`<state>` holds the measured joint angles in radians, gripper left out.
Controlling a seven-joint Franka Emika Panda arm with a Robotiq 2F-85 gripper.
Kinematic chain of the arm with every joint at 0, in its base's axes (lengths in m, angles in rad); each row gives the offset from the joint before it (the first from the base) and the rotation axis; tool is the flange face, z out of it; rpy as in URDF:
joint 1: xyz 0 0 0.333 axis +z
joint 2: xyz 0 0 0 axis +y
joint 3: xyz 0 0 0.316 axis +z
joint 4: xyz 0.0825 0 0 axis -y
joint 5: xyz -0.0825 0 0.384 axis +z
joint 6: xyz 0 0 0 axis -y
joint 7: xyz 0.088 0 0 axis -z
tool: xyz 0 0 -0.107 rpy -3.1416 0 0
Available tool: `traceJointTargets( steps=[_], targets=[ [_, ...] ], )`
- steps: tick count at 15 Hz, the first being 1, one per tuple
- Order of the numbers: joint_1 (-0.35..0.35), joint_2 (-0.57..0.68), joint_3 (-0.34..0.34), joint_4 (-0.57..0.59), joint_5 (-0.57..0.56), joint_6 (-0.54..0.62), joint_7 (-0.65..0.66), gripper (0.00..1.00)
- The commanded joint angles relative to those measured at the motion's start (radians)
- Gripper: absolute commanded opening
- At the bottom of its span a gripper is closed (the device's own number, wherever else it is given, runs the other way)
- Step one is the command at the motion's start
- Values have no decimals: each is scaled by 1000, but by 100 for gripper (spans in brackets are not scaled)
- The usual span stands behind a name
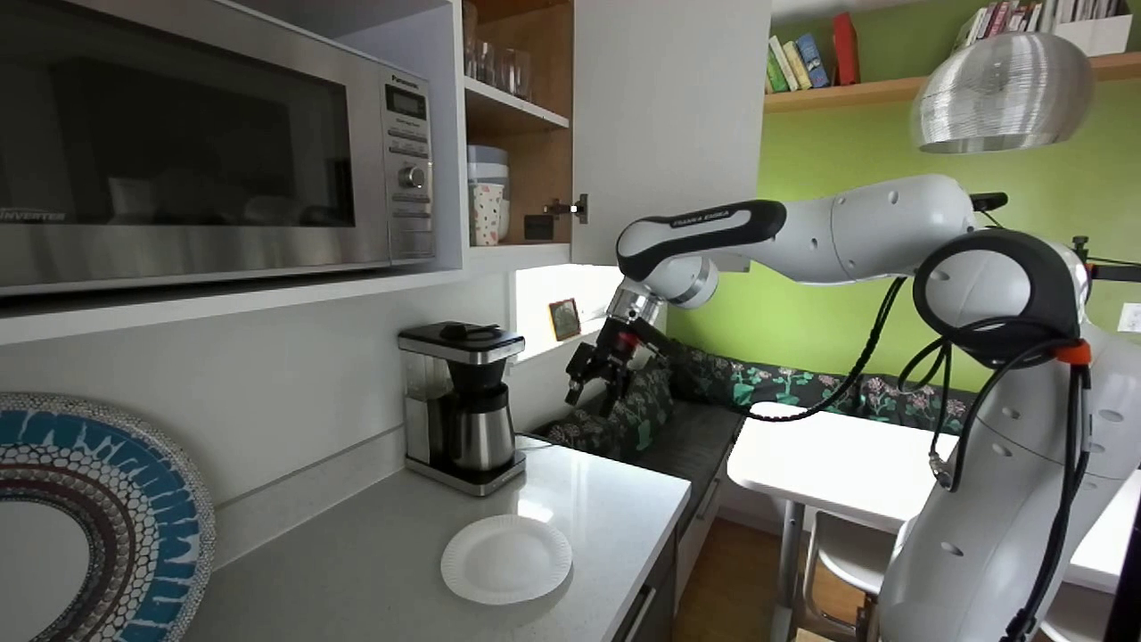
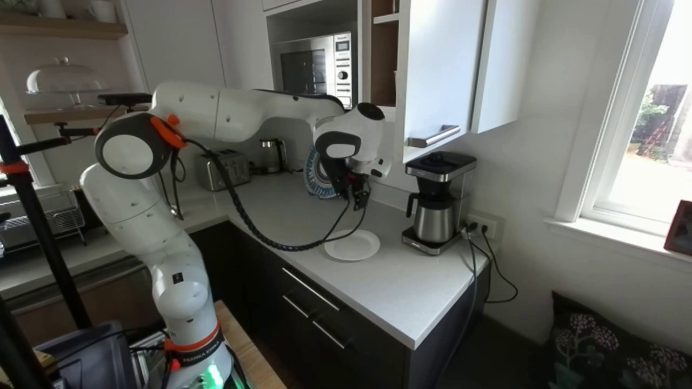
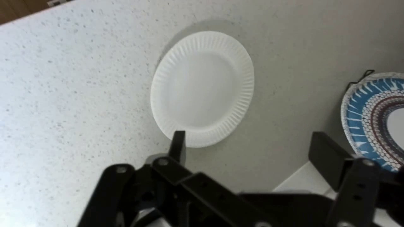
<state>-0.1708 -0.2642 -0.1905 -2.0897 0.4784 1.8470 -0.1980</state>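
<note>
Hangs well above the worktop [image 2: 378, 292] with wide-parted fingers [image 3: 328, 160], gripping nothing and, judging by both exterior views, touching nothing. In the wrist view, seems to cross the rim of the white plate [image 3: 202, 91] with one tip; probably a trick of sight line, so best to judge height from an exterior view instead. For a clean approach, shift sideways first, lining up the gap with the plate's edge before giving up any height; then ease down slowly, square to the worktop, without pressing on the rim. For any pinch, better to squeeze lightly than hard, given an apparently thin, flexible build, likely to crumple or skate off under a shove. Mind the coffee maker [image 1: 463, 406], standing near on the same worktop, and the blue-ringed platter [image 3: 372, 119], propped upright farther along. As for the white plate, lies flat and right way up near the front edge of the worktop, apart from both. Shows a round outline, a smooth, slightly sunken centre, a finely fluted border and a plain matt finish; looks like paper, hence light and easy to nudge out of place
</note>
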Motion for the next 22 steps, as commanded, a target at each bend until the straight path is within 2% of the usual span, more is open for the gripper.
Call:
traceJointTargets(
  steps=[1, 7, 8, 9, 12, 16, 19, 22],
  targets=[
    [13, 6, -12, -13, -5, 7, 1, 100],
    [14, 4, -13, 6, -4, 7, 1, 100],
    [17, 32, -24, 20, 12, -26, -22, 100],
    [14, 63, -27, 16, 22, -6, -12, 100],
    [22, 157, -65, 25, 139, -65, -163, 100],
    [-3, 286, -64, 55, 237, -129, -362, 100],
    [-22, 371, -45, 84, 261, -123, -446, 100],
    [-35, 439, -30, 116, 232, -106, -492, 100]
  ],
)
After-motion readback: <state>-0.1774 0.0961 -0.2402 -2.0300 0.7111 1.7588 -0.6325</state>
